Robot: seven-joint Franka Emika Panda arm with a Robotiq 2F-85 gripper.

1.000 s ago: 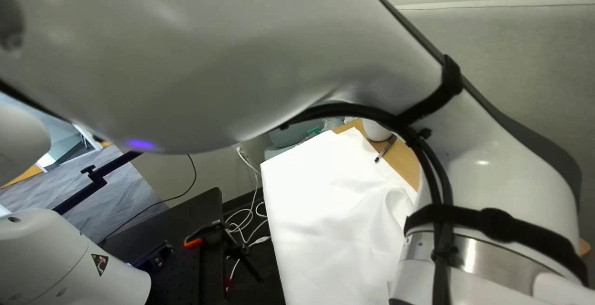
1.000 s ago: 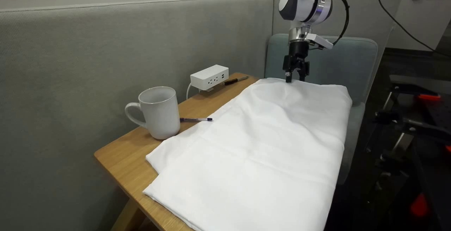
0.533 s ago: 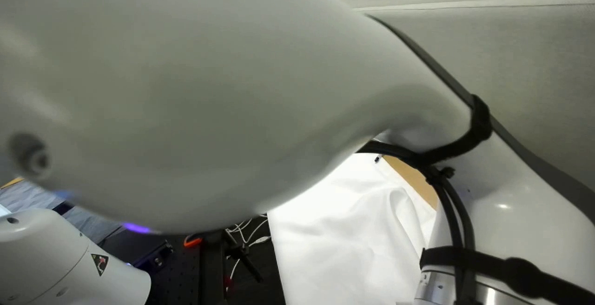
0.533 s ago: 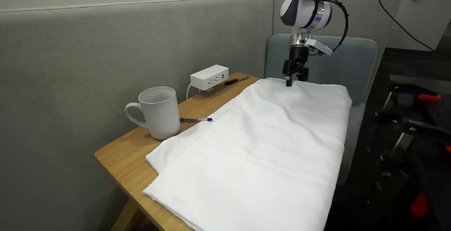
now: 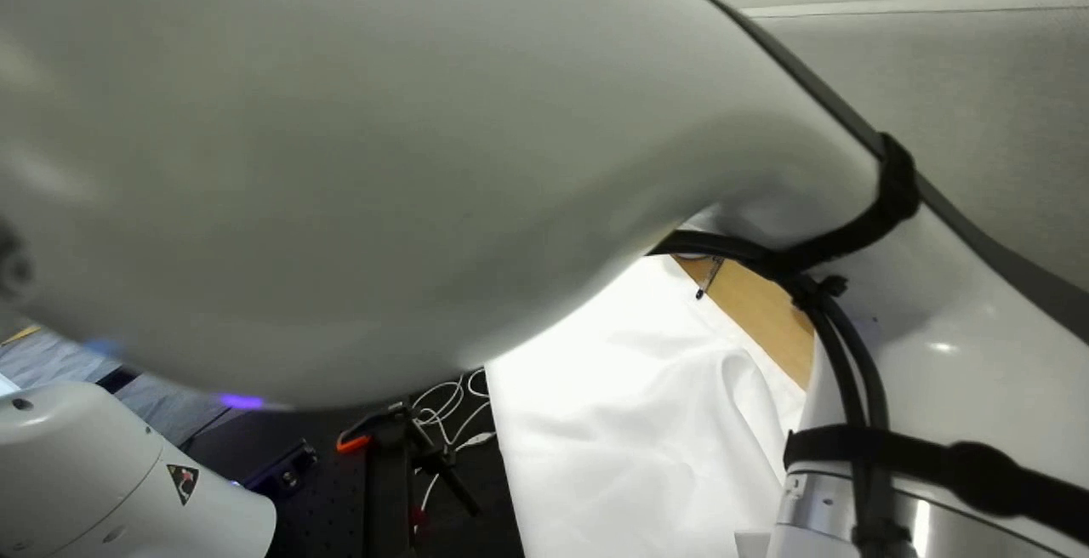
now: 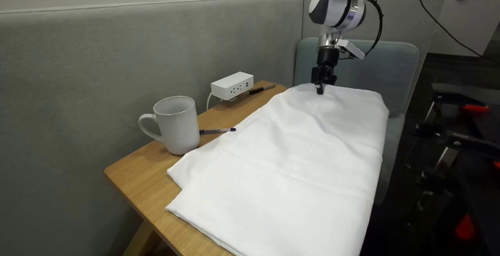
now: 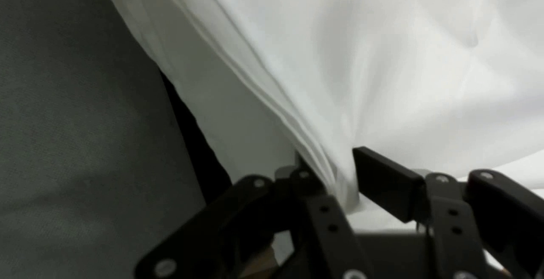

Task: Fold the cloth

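Observation:
The white cloth [image 6: 281, 170] covers most of the wooden table, layered and wrinkled, its two near corners lying askew on the wood. At its far end, my gripper [image 6: 324, 87] points down with its fingers at the edge. In the wrist view, a bunched fold of the cloth [image 7: 403, 70] runs between the jaws of the gripper [image 7: 331, 160]. Both fingers press against it, one dark finger [image 7: 389, 183] plainly showing on the right. The arm hides much of the cloth [image 5: 621, 430] in an exterior view, where the gripper is out of sight.
On the wooden table [image 6: 156, 174], a white mug [image 6: 177, 127] stands near the cloth, with a pen [image 6: 216, 130] beside it. Farther back are a white outlet box [image 6: 232, 85] and a dark marker [image 6: 261, 89]. A padded chair [image 6: 390, 64] stands behind the far end.
My gripper has dipped to the cloth's far edge, and its jaws have come together there. The far edge has risen slightly and the near corners have slid a little toward the arm.

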